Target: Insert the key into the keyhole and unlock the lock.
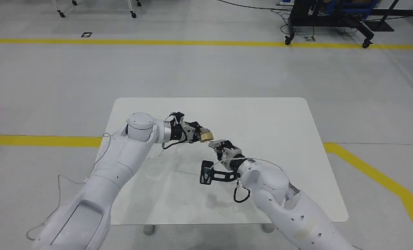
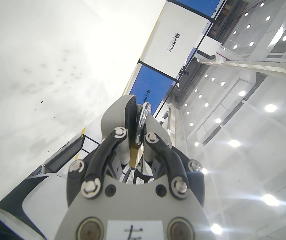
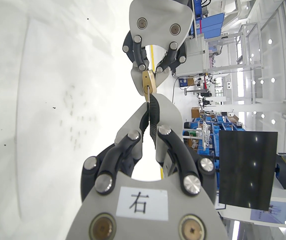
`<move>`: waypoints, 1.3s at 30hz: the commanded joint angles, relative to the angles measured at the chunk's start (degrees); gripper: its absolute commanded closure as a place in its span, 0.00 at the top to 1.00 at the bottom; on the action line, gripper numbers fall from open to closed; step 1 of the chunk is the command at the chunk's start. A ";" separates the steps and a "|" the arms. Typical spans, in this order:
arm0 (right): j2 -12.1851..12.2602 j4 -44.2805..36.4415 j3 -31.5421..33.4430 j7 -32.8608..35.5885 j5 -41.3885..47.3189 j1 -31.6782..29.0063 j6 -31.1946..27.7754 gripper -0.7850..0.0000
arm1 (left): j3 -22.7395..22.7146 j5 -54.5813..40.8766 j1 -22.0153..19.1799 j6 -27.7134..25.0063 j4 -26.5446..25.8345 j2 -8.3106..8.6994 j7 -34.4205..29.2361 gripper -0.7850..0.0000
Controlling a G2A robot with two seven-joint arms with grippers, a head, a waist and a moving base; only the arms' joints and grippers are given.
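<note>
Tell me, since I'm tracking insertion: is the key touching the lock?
Touching. The right wrist view shows the key, pinched in the right claw, with its tip meeting the lock at the keyhole, no gap visible.

Industrial lab hall: yellow floor lines (image 1: 193,41), blue crate racks (image 3: 222,126), ceiling spotlights (image 2: 270,108).

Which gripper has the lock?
The left gripper. It is shut on the brass lock. The right gripper pinches the key instead, with the key's tip at the lock's keyhole.
</note>
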 commanded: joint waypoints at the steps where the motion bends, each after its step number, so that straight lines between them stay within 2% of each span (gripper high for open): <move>1: -0.17 -0.23 -0.45 0.99 -0.71 -0.05 0.34 0.00 | 0.00 -0.07 -0.01 0.16 0.12 -0.07 0.23 0.00; 9: -1.10 -1.27 -3.12 5.59 -4.51 -0.05 1.31 0.00 | -0.09 -0.05 -0.11 0.38 0.38 -0.26 0.96 0.00; 17: -1.84 -2.01 -4.42 6.27 -5.13 -0.05 0.84 0.00 | -0.46 0.02 -0.02 0.55 0.40 -0.29 1.49 0.00; 21: -1.90 -3.06 -1.18 3.13 1.66 -1.15 3.42 0.00 | -1.29 -0.15 0.07 -1.26 0.20 -0.17 2.22 0.00; 25: -1.46 -4.25 3.96 -1.73 10.14 -3.68 4.63 0.00 | -2.92 0.83 1.05 -7.99 -2.07 0.35 4.02 0.00; 29: -0.87 -4.44 9.89 -7.21 21.44 -6.55 2.42 0.00 | -5.78 1.26 3.68 -15.86 -5.94 1.29 5.93 0.00; 32: -0.70 -3.00 13.23 -9.90 30.49 -7.57 0.01 0.00 | -7.88 1.35 6.07 -19.15 -8.90 2.03 6.64 0.00; 39: -0.70 -2.80 13.54 -9.92 31.19 -7.59 -0.04 0.00 | -9.83 3.65 9.42 -20.57 -14.37 3.02 7.47 0.00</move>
